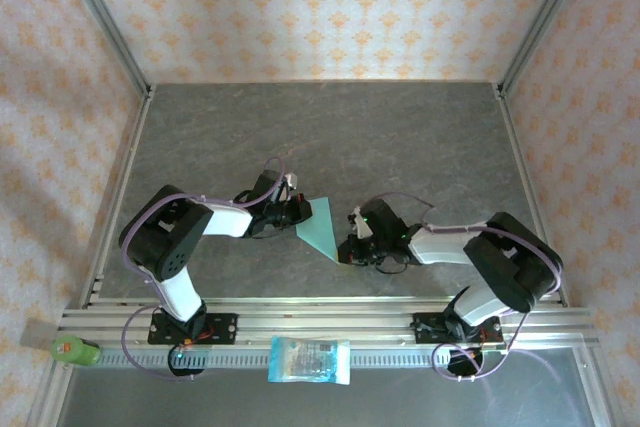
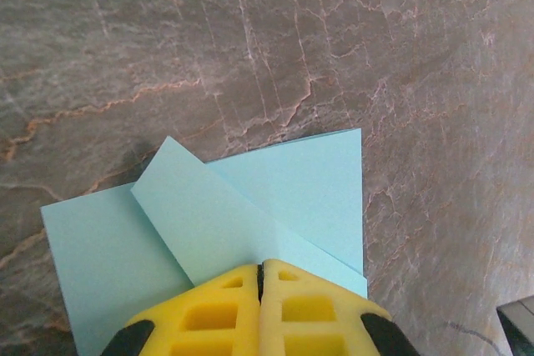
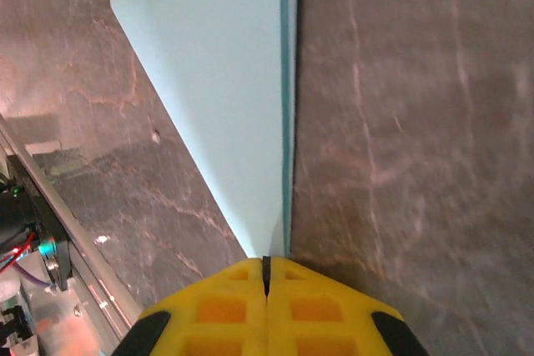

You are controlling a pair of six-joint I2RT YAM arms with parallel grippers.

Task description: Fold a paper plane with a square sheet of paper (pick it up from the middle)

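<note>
The square sheet of paper [image 1: 320, 227] lies folded into a light teal triangle on the grey stone-pattern table [image 1: 400, 147], between my two grippers. In the left wrist view the paper [image 2: 284, 189] shows a diagonal flap folded over its lower layers. My left gripper [image 1: 299, 212] [image 2: 261, 266] is shut, with its yellow tips down on the paper's folded layers. My right gripper [image 1: 352, 247] [image 3: 266, 260] is shut too, and its tips meet the narrow pointed end of the paper [image 3: 225, 81]. Whether either jaw pinches a layer cannot be told.
A blue-and-white printed plastic packet [image 1: 310, 359] lies on the metal rail [image 1: 400, 322] at the near edge, between the arm bases. A green object [image 1: 75, 350] sits at the rail's left end. Patterned walls close in the table at the back and sides.
</note>
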